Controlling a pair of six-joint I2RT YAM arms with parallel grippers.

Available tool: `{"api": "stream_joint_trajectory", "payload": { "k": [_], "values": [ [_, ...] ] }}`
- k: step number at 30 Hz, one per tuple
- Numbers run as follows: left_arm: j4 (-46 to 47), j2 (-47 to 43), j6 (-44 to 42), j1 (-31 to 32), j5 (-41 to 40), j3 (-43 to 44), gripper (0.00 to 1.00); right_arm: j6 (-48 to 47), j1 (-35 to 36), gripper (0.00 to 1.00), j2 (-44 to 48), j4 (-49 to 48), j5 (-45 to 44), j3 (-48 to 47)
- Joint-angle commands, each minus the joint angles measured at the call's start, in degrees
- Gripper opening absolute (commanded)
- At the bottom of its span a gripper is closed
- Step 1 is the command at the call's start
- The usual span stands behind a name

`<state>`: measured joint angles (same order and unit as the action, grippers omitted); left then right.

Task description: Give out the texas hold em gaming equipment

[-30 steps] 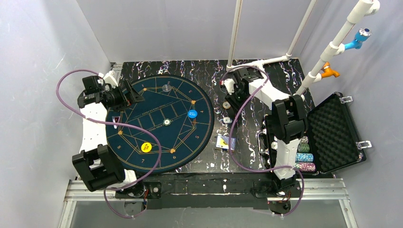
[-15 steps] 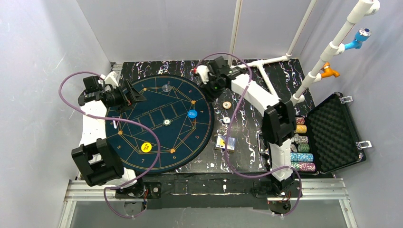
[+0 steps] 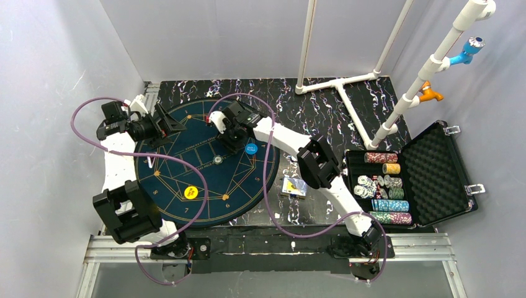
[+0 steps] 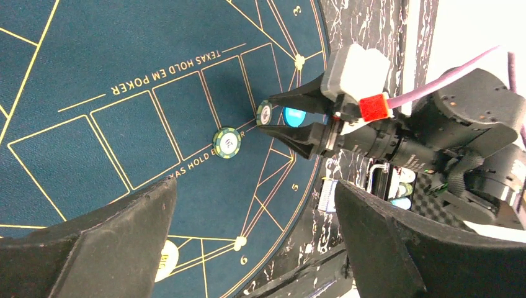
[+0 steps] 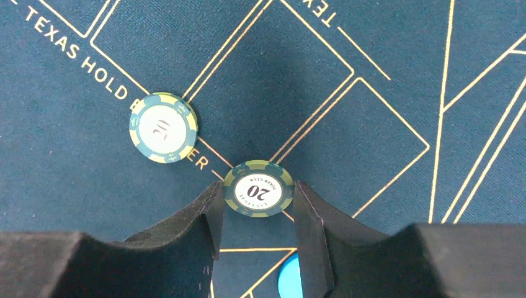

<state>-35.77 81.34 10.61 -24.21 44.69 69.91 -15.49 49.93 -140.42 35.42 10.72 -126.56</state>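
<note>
My right gripper [image 5: 257, 194] is shut on a green poker chip [image 5: 258, 189] marked 20, gripped by its edges just above the middle of the dark-blue mat [image 3: 180, 180]. The left wrist view shows that chip [image 4: 265, 112] at the tip of the right gripper [image 4: 273, 119]. A second green chip [image 5: 163, 127] lies flat on the mat's centre, a little to its left. A blue button disc [image 3: 251, 149] and a yellow one [image 3: 191, 192] lie on the mat. My left gripper [image 4: 254, 186] hangs open and holds nothing over the mat's left side. Playing cards [image 3: 294, 187] lie right of the mat.
The open black case [image 3: 434, 174] at the right edge holds rows of stacked chips [image 3: 387, 205] and several loose ones. A white pipe frame [image 3: 347, 105] stands on the back right of the table. The right arm stretches across the table between case and mat.
The right arm has swung left from the table's back right to over the mat's centre, carrying the chip. The left arm has hardly moved.
</note>
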Motion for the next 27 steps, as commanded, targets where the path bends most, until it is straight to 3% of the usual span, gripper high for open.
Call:
{"api": "stream_joint_trajectory", "payload": {
  "k": [1, 3, 7, 12, 15, 20, 27],
  "values": [
    [0.44, -1.12, 0.33, -0.49, 1.74, 0.14, 0.98, 2.18, 0.60, 0.37, -0.31, -5.99, -2.53, -3.44],
    [0.48, -1.11, 0.08, -0.49, 1.69, -0.05, 0.98, 2.67, 0.84, 0.44, -0.99, -6.78, -3.18, -3.63],
    [0.50, -0.97, -0.98, -0.49, 1.13, -0.17, 0.98, 3.20, 0.96, 0.76, -0.47, -6.20, -3.06, -3.51],
    [0.46, 0.56, -3.05, -0.04, 0.47, 1.26, 0.98, 2.91, 0.80, 0.96, 5.77, -5.06, -1.13, -1.05],
    [-0.86, 2.27, -7.43, 2.27, -2.53, 3.62, 0.98, 1.57, -0.72, 0.98, 12.80, -3.05, 0.10, 4.45],
    [-3.08, 5.14, -17.53, 12.54, -14.79, 6.71, 0.94, -0.94, -7.46, 0.98, 27.81, -2.63, 2.77, 22.08],
    [-4.05, 12.05, -25.07, 25.70, -28.35, 9.38, 0.77, -2.96, -19.18, 0.98, 44.39, -3.95, 4.72, 44.40]
  ]
}}
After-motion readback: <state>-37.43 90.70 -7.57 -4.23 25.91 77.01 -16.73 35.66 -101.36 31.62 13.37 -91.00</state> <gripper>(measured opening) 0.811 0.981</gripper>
